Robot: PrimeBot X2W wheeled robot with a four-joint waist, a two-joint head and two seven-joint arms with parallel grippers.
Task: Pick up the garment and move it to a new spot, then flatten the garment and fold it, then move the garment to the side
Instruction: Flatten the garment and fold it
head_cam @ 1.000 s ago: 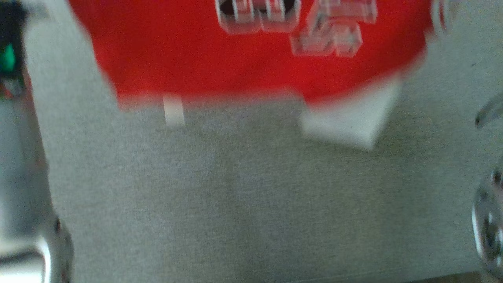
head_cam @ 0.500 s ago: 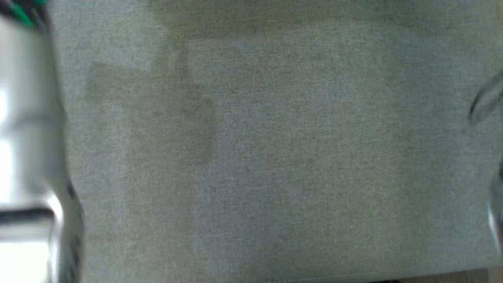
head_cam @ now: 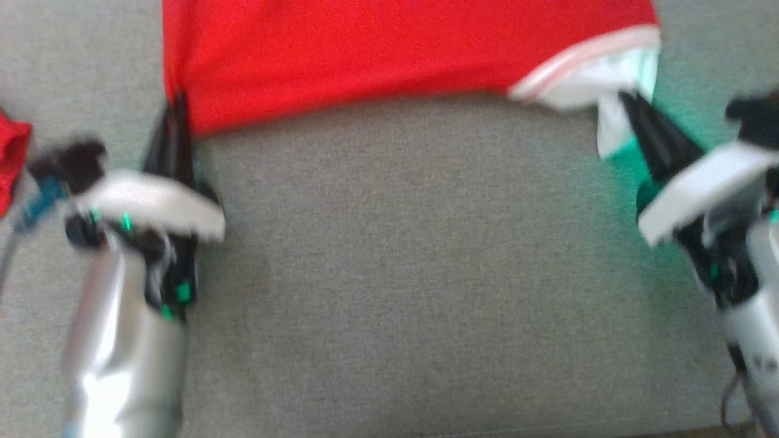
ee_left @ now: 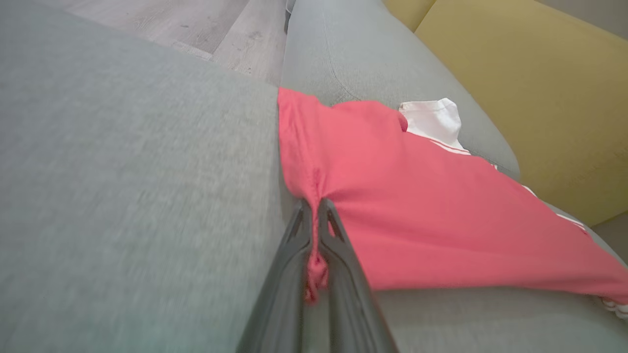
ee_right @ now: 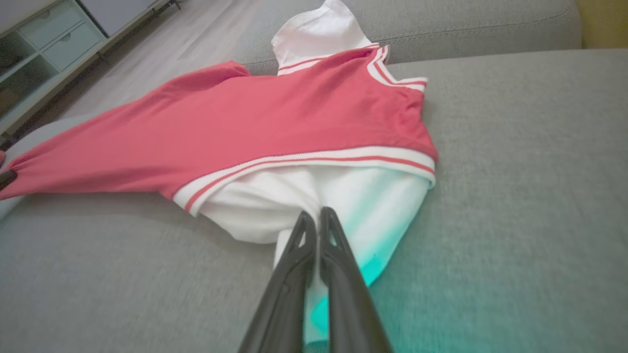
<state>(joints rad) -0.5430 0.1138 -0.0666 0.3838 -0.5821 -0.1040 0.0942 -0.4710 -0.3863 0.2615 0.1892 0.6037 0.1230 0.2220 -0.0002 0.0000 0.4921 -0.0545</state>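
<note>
The garment (head_cam: 365, 55) is red with white sleeves and striped trim, spread across the grey sofa cushion (head_cam: 395, 255) at the top of the head view. My left gripper (head_cam: 178, 102) is shut on its red left corner; in the left wrist view the fingers (ee_left: 338, 245) pinch a bunched bit of red fabric (ee_left: 417, 206). My right gripper (head_cam: 624, 98) is shut on the white sleeve (head_cam: 584, 85) at the garment's right end. In the right wrist view the dark fingers (ee_right: 338, 255) clamp that white sleeve (ee_right: 353, 201) below the striped cuff of the garment (ee_right: 245, 122).
A yellow cushion (ee_left: 515, 73) stands behind the sofa's rounded back (ee_left: 373, 59). Wooden floor (ee_left: 196, 24) and a low shelf unit (ee_right: 44, 39) lie beyond the sofa. A small red patch (head_cam: 9, 152) shows at the head view's left edge.
The garment and both grippers have moved, so the head view went from the garment's lower edge, to bare cushion, to the garment with both grippers. Both grippers stayed shut.
</note>
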